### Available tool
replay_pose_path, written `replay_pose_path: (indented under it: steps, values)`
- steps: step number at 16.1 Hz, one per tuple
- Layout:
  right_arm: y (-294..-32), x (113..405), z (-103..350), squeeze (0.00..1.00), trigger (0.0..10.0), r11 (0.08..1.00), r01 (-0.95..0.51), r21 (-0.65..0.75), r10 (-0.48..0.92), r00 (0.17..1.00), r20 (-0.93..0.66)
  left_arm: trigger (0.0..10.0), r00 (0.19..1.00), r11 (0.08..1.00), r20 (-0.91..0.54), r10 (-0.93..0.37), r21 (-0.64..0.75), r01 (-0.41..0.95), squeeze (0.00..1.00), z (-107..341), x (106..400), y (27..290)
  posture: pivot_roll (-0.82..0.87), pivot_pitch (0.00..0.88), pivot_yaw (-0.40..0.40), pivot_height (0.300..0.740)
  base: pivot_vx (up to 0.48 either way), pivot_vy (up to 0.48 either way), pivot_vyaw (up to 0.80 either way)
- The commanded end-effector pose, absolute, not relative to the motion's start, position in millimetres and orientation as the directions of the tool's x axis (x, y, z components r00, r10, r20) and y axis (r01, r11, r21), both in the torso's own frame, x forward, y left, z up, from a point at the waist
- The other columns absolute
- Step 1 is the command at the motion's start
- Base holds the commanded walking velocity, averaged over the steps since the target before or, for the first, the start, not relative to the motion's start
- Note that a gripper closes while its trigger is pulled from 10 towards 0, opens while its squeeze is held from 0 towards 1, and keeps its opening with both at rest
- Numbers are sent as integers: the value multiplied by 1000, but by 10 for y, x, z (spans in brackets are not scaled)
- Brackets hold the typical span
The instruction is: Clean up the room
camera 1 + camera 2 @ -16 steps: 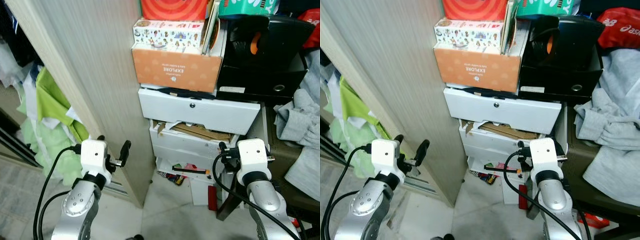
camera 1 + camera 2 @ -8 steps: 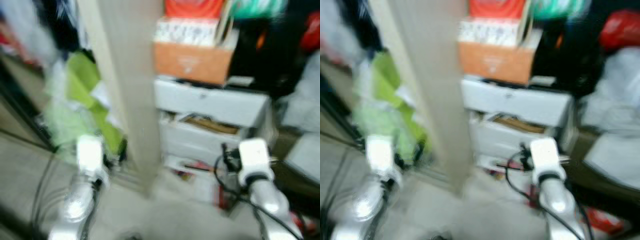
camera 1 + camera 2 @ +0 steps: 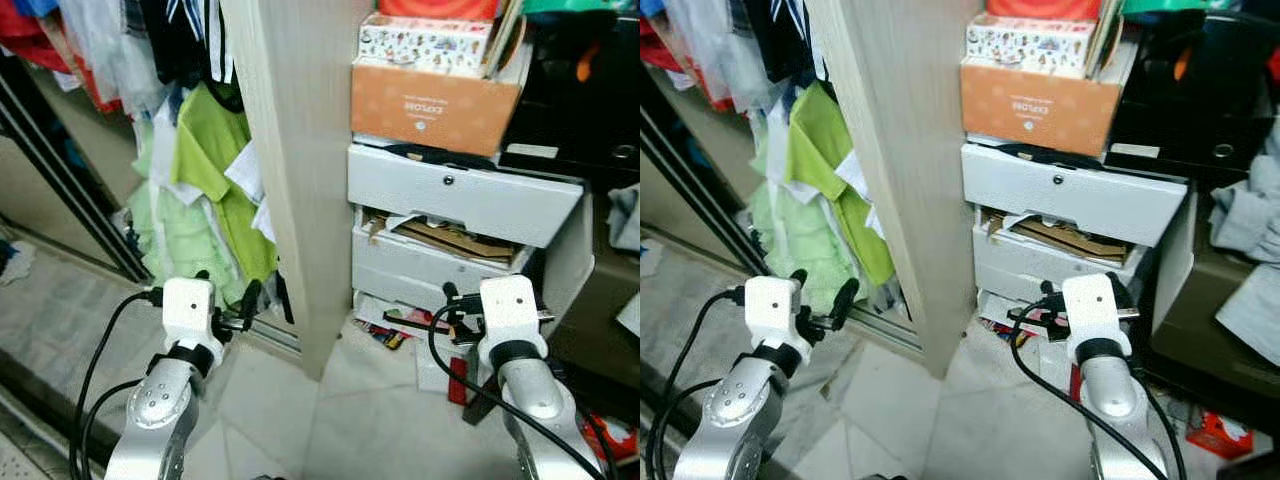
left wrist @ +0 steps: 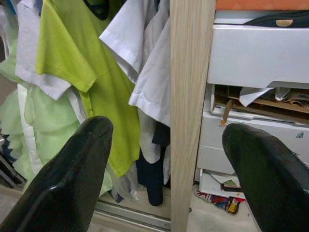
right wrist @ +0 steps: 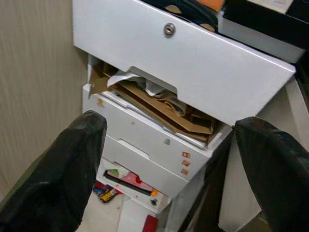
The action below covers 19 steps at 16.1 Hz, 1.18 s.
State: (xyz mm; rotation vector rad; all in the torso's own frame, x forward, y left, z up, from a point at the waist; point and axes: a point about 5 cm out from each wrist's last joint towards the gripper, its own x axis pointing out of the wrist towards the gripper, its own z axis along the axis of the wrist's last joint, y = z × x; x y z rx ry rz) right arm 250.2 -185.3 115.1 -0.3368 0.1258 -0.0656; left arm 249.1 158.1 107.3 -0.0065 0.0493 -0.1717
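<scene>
From the head views, the left gripper (image 3: 225, 305) hangs before the hanging clothes (image 3: 200, 170). The left wrist view shows its fingers wide, empty. The right wrist view shows the right gripper (image 5: 171, 159) wide, empty, facing the overfull white drawer unit (image 5: 183, 72); approach slowly, square to it.

R gripper (image 5: 169, 159) fingers spread wide, empty, facing white plastic drawer unit (image 5: 193, 72). Top drawer w/ round lock (image 5: 168, 30); brown cardboard scraps (image 5: 164, 104) jammed beneath. Beige wood-grain panel (image 5: 34, 72) alongside.

"EXPLORE" on orange box (image 3: 432, 108)
</scene>
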Motion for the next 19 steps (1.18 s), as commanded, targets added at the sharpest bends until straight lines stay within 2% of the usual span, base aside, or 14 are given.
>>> replay_pose_path:
  steps: [1, 4, 5, 7, 12, 15, 19]
  values:
    - [-1822, 2513, 1170, 0, 10000, 932, 26, -363, -66, 993, -98, 10000, 988, 989, -57, -146, 1, 146, 0, 1057, 2482, 1628, -233, 81, 73, 740, 0, 0, 800]
    - [-1795, 2511, 1163, 0, 10000, 931, 16, -364, -56, 993, -100, 10000, 997, 998, -60, -48, 26, 49, 0, 1046, 2499, 1718, -232, 81, 72, 740, 0, 0, 800]
    - [-1779, 2521, 1159, 0, 10000, 936, 6, -352, -45, 994, -101, 10000, 997, 997, -62, 50, 63, -46, 0, 1034, 2523, 1829, -232, 80, 72, 740, 0, 0, 800]
    - [-1760, 2544, 1165, 0, 10000, 934, -8, -357, -28, 995, -96, 10000, 988, 987, -65, 139, 96, -133, 0, 1017, 2541, 1963, -231, 76, 75, 740, 0, 0, 800]
    - [-1686, 2652, 1183, 0, 10000, 934, -43, -353, 14, 996, -84, 10000, 985, 985, -74, 154, 94, -147, 0, 988, 2564, 1967, -223, 66, 77, 740, 0, 0, 740]
    - [-1670, 2667, 1180, 0, 10000, 935, -60, -349, 33, 996, -83, 10000, 984, 983, -66, 168, 84, -162, 0, 982, 2577, 1971, -219, 64, 74, 740, 0, 0, 0]
    - [-1626, 2698, 1191, 0, 10000, 930, -90, -356, 72, 995, -63, 10000, 967, 967, -62, 247, 75, -242, 0, 973, 2570, 2022, -216, 53, 64, 740, 0, 0, 0]
